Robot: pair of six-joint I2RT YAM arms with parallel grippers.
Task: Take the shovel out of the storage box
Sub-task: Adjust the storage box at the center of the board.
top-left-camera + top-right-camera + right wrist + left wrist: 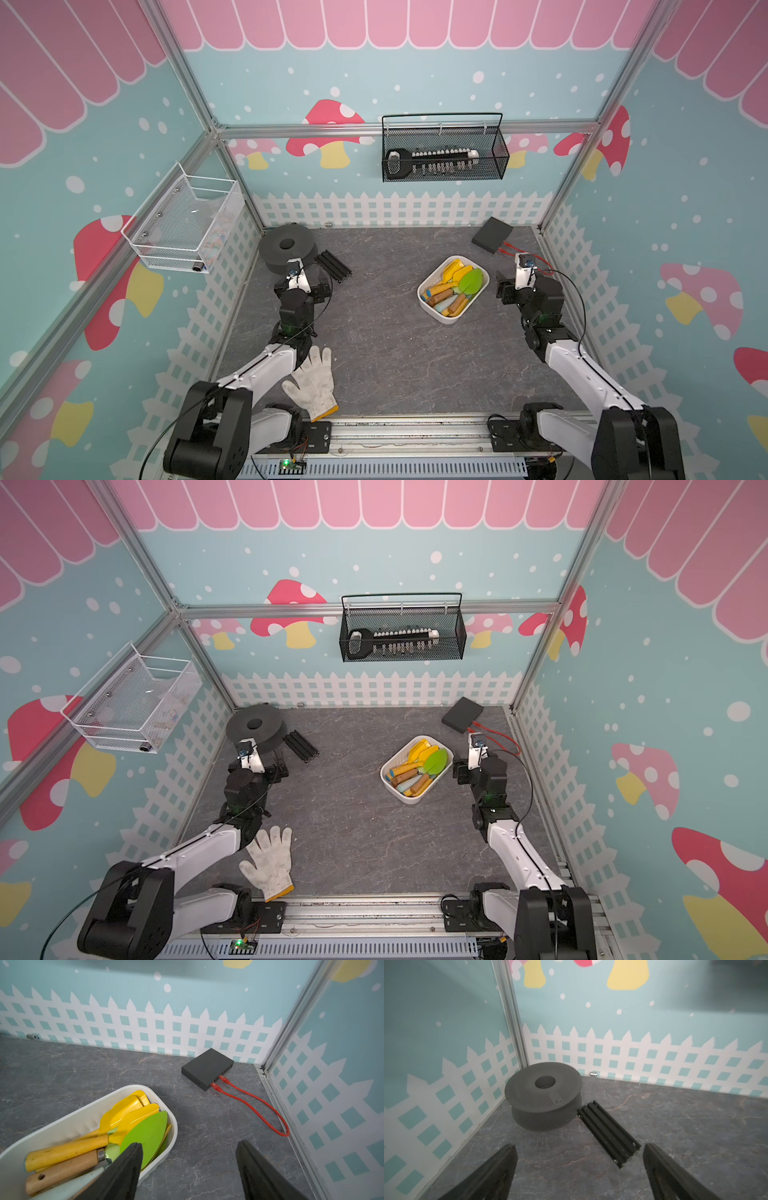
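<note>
A: Where is the shovel [145, 1132]?

B: In the storage box [68, 1126], on the worktop [83, 1068] toward its right edge. The green blade lies on top of the yellow shovels [124, 1109]. What seems to be its wooden handle [62, 1169] points toward the near edge.

A: How do we expect it to handle?

B: Light and stiff, we reckon. The painted blade looks slick and broad, so we'd pinch the handle crosswise. The neighbours touch it and may drag along.

A: And our grippers?

B: The right gripper [189, 1142] hangs just beside the box, jaws apart, empty. The left gripper [579, 1145] gapes wide toward the far left corner, near the grey spool [543, 1095].
</note>
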